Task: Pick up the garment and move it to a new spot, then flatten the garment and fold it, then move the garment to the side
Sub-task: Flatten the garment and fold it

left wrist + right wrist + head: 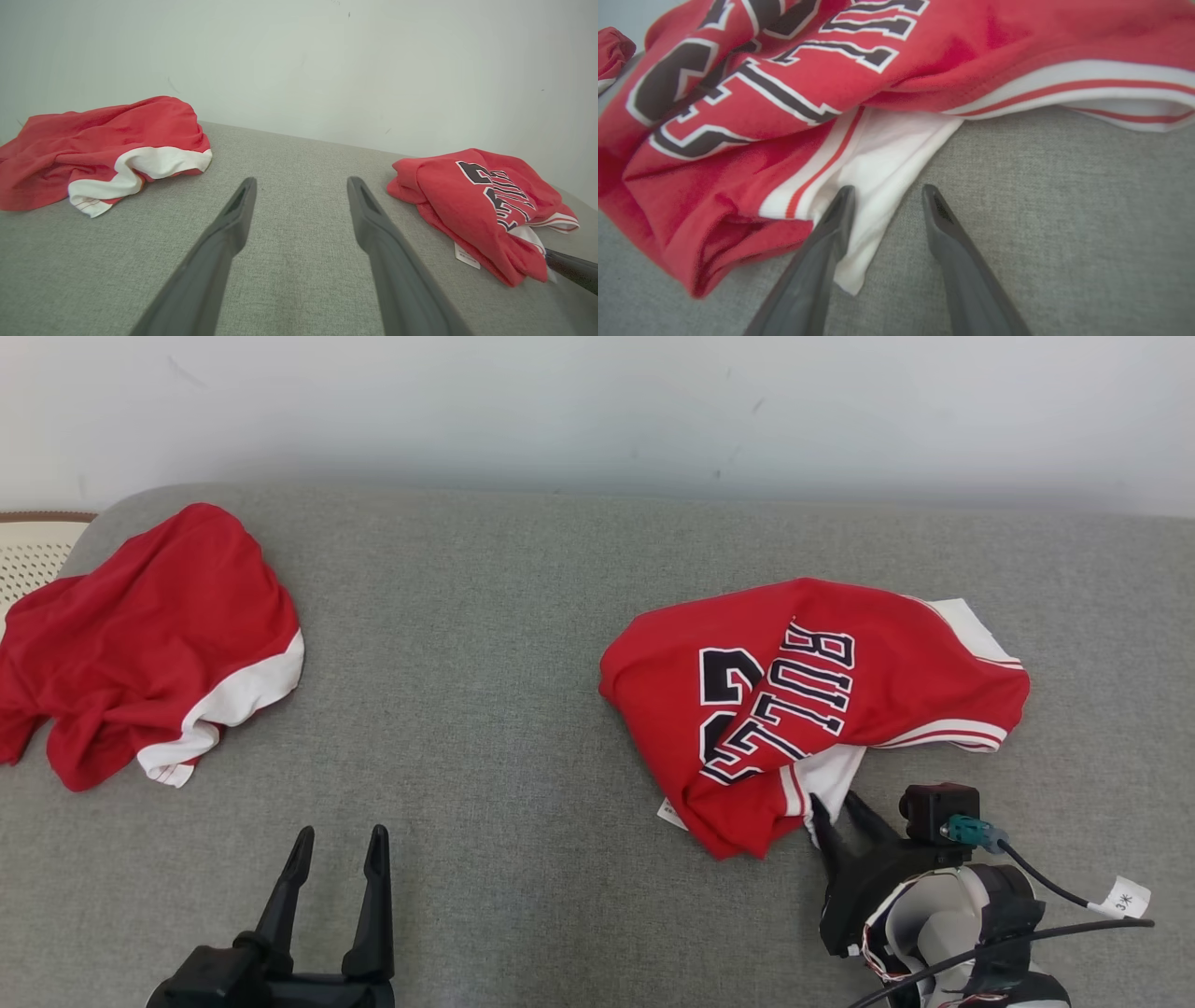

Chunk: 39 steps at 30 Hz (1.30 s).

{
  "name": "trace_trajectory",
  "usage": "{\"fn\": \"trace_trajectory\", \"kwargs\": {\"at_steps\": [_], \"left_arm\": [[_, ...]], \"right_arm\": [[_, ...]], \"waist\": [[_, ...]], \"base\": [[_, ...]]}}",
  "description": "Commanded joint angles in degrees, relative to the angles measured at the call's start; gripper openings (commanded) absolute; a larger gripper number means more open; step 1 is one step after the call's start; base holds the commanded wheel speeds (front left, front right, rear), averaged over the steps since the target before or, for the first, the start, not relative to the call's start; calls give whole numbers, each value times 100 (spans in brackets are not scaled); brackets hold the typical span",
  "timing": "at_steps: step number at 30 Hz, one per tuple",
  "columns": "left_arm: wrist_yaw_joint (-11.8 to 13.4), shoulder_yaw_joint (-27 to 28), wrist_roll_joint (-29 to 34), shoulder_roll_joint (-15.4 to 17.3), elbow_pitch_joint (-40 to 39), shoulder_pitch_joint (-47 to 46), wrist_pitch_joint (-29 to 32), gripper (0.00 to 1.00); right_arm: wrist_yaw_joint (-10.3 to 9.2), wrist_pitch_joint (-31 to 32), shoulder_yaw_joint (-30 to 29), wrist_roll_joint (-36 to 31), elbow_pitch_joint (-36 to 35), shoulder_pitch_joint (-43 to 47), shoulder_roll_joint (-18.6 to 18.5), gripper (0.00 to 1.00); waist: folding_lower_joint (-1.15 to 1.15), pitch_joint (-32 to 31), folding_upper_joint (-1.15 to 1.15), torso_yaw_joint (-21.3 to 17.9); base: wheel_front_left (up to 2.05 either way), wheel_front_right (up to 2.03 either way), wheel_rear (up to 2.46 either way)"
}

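We see the red jersey [812, 700], with its black-and-white lettering and number, lying crumpled on the right half of the grey cushion [523, 616]. A white panel [887, 158] pokes out from its near edge. Our right gripper [837, 807] sits at that edge with its fingers [826, 242] apart. One finger lies over the white panel, the other rests on bare grey fabric just beside it, and nothing is clamped. Our left gripper [341, 859] hangs over the bare cushion at the lower left, jaws spread wide and holding nothing, well apart from the jersey. A second red garment [140, 635] with a white band lies bunched at the far left, near the cushion's rounded corner, and a pale wall [597, 401] stands behind.
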Motion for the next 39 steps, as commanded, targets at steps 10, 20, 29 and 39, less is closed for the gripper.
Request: {"fn": "trace_trajectory", "kwargs": {"at_steps": [10,20,29,39], "left_arm": [[32,59,-14,3,61,38,-25,100],[101,58,-88,4,27,225,-25,100],[113,84,-148,3,32,345,-25,100],[121,96,-151,4,22,332,-25,100]], "right_arm": [[4,-123,163,207,-54,-148,-146,0],[4,-133,-496,-75,-1513,521,-524,0],[4,288,-1328,-463,-3210,1926,-595,0],[4,1901,-2461,-1118,-5638,3653,-208,0]], "waist": [[0,-85,0,0],[0,-285,0,-245],[0,-386,0,-512],[0,-360,0,-895]], "base": [[0,0,0],[0,0,0],[0,0,0],[0,0,0]]}}
